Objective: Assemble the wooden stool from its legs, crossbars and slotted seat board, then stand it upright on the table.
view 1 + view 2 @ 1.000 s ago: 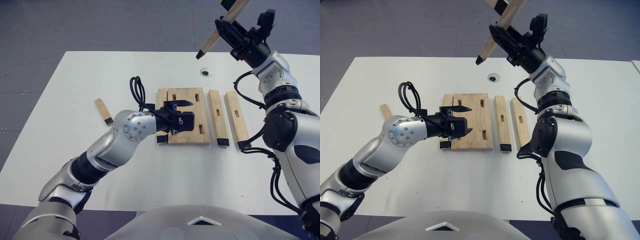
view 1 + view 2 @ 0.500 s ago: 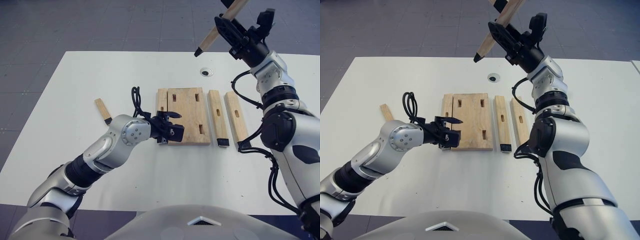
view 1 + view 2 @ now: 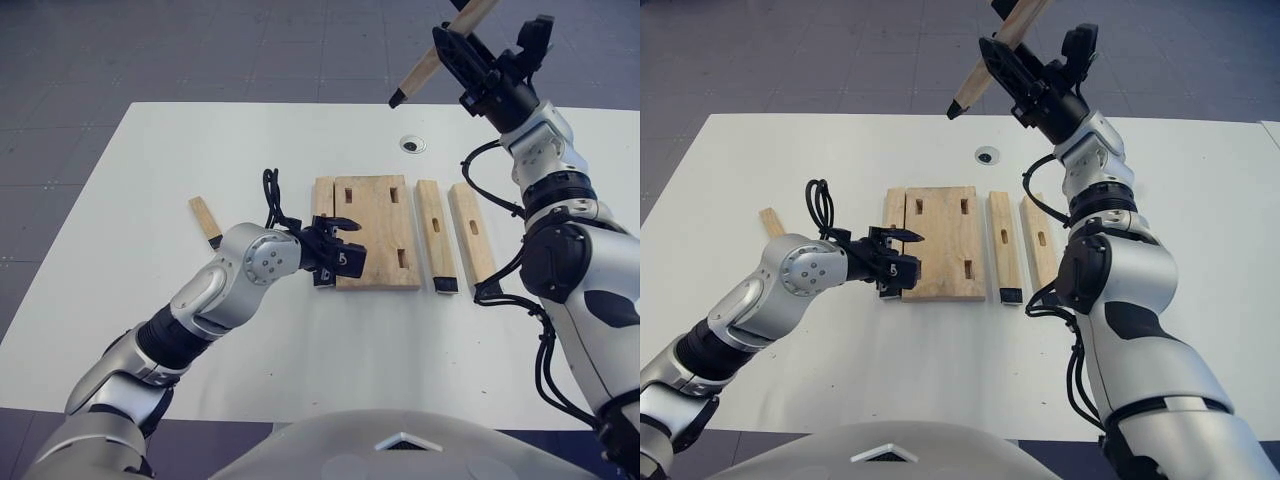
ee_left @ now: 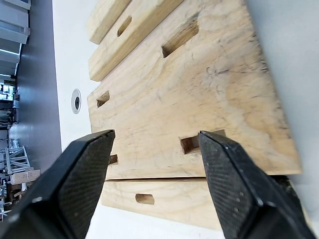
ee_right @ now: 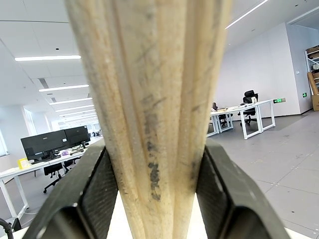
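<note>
Right gripper [image 3: 462, 55]: closed on one leg [image 3: 420, 78], clamped across its width. I hold it high above the far edge of the table [image 3: 120, 200], tilted, with its dark-capped end pointing down and to the left. My judgement is that it is held up here to keep it off the laid-out parts until the board is ready to take it.

Left gripper [image 3: 912, 258]: open and holding nothing. Its jaws are spread low over the near-left corner of the seat board [image 3: 377, 232], one over the slot there, the other near the far-left slot. The left wrist view shows bare wood between the fingers [image 4: 84, 184], and I cannot tell whether they touch it. The pose suggests I am about to pin or grip this corner.

Seat board: flat on the table at centre, with four slots facing up, which I take to be the sockets for the legs.

Other parts:
- A narrow piece [image 3: 323, 200] lies flush against the board's left edge.
- Two slotted pieces [image 3: 436, 248] lie parallel just right of the board, dark ends toward me.
- A short crossbar [image 3: 207, 221] lies well apart on the left.

Progress: only a crossbar is joined to the raised leg so far, so assembly is at an early stage.

Risk: the raised leg is clamped partway along its length, so its tip may swing when it is lowered toward a slot.
</note>
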`<state>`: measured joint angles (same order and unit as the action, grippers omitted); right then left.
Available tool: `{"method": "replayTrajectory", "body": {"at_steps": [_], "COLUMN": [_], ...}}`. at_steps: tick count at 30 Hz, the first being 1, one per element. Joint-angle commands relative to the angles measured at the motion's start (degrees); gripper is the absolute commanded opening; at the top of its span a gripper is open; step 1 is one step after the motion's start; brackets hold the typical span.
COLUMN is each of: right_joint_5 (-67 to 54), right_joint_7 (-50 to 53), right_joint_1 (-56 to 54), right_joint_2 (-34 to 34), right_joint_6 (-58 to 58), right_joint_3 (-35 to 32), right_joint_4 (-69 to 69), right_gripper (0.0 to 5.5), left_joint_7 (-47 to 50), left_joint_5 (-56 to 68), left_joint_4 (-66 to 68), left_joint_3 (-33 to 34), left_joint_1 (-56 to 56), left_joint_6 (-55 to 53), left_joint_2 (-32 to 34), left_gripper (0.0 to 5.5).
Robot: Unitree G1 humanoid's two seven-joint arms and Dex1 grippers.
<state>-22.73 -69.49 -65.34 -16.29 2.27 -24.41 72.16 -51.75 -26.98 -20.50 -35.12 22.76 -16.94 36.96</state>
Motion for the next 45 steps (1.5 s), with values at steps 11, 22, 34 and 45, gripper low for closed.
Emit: {"method": "replayTrajectory", "body": {"at_steps": [11,22,34,45], "right_joint_5": [-1.0,-1.12,-1.29,-1.04], "right_joint_7": [-0.16,0.31,0.4,0.06], "right_joint_1": [-0.91,-0.78,-1.15,-0.54], "right_joint_2": [0.37,0.38,0.3,-0.36], "right_joint_6": [-0.74,-0.75,-0.88,-1.18], "right_joint_3": [-0.48,-0.49,-0.6,-0.35], "right_joint_4": [-1.34,-1.31,-1.34,-1.51], "right_gripper": [2.05,2.05,2.05,2.05], "left_joint_7": [-0.23,-0.62,-2.64,-9.04], "left_joint_5": [-4.85,-5.3,-6.27,-4.82], "left_joint_4": [3.97,5.82,5.47,2.2], "left_joint_3": [-2.86,1.1,-1.33,2.53], "left_joint_1": [-3.71,-1.08,-4.05,-5.55], "left_joint_6": [5.91,7.15,9.94,13.08], "left_joint_2": [-1.6,-1.28,-1.9,6.55], "left_gripper": [3.09,3.09,3.09,3.09]}}
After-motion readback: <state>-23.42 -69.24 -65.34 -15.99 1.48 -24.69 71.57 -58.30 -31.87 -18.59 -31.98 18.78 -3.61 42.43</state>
